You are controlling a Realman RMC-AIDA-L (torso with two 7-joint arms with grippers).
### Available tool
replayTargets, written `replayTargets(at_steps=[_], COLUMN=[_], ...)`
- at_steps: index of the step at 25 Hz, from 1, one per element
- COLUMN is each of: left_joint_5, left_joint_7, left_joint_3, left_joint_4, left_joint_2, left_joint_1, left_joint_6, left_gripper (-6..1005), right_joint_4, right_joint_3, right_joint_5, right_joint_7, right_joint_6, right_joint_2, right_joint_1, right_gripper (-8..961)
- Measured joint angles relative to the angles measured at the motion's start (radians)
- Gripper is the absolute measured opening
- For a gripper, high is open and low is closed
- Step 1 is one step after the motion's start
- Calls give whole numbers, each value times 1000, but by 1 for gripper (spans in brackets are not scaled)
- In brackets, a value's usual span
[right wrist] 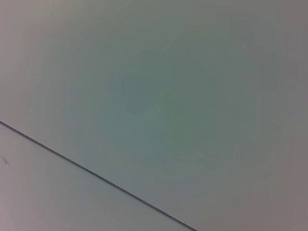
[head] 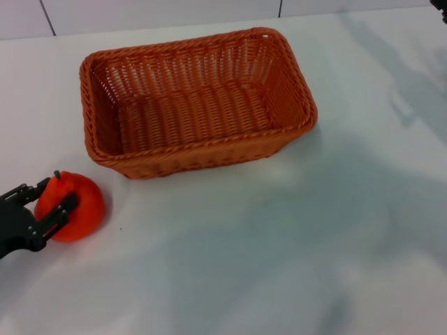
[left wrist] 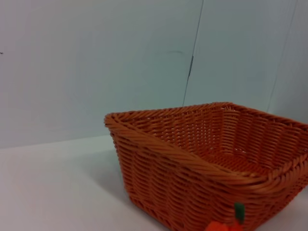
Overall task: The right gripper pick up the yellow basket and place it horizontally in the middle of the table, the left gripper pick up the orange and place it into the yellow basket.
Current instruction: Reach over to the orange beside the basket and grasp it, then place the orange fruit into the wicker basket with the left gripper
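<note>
The orange-brown woven basket (head: 195, 105) lies lengthwise across the middle of the white table (head: 279, 244), open side up and with nothing in it. It also fills the lower right of the left wrist view (left wrist: 192, 163). The orange (head: 78, 202) rests on the table in front of the basket's left corner. My left gripper (head: 50, 199) reaches in from the left edge, its two black fingers (head: 64, 208) closing on the orange's left side. The orange's top and stem show in the left wrist view (left wrist: 224, 226). Only a dark sliver of the right gripper (head: 441, 3) shows at the far right corner.
A pale wall with dark panel seams (head: 45, 17) runs along the table's far edge. The right wrist view shows only a blank wall with one seam (right wrist: 96, 175). Bare table lies in front of and to the right of the basket.
</note>
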Motion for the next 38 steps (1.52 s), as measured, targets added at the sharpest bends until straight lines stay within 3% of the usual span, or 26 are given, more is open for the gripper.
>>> replayTargets(at_steps=[8, 13, 19, 24, 27, 30, 33, 36, 38], left_joint_5=[-28, -103, -269, -339, -331, -329, -330, -333, -340], left_joint_7=[20, 23, -40, -54, -57, -58, -55, -54, -53], left_joint_3=[-36, -165, -252, -250, -197, -87, -14, 3, 1], left_joint_4=[9, 4, -70, -189, -238, -258, -278, -290, -293], left_joint_2=[0, 6, 18, 14, 8, -5, -9, -8, -9], left_joint_1=[-4, -1, -43, -174, -264, -334, -365, -372, -371], left_joint_6=[12, 48, 82, 61, 1, -76, -131, -147, -142], left_gripper=[439, 312, 269, 248, 236, 223, 268, 313, 431], right_joint_4=[1, 2, 2, 3, 3, 3, 3, 3, 3], right_joint_3=[0, 2, 3, -4, -4, -5, -5, -5, -5], right_joint_5=[0, 0, 0, -2, -2, -2, -3, -4, -4], right_joint_7=[0, 1, 1, -2, -3, -5, -6, -6, -7], right_joint_6=[-4, -1, -1, 4, 7, 11, 16, 18, 18], right_joint_2=[0, -2, -2, 0, 0, 1, 1, 1, 1], right_joint_1=[0, -2, -9, -10, -10, -10, -16, -23, -27], right_gripper=[673, 673, 674, 674, 673, 673, 674, 674, 674])
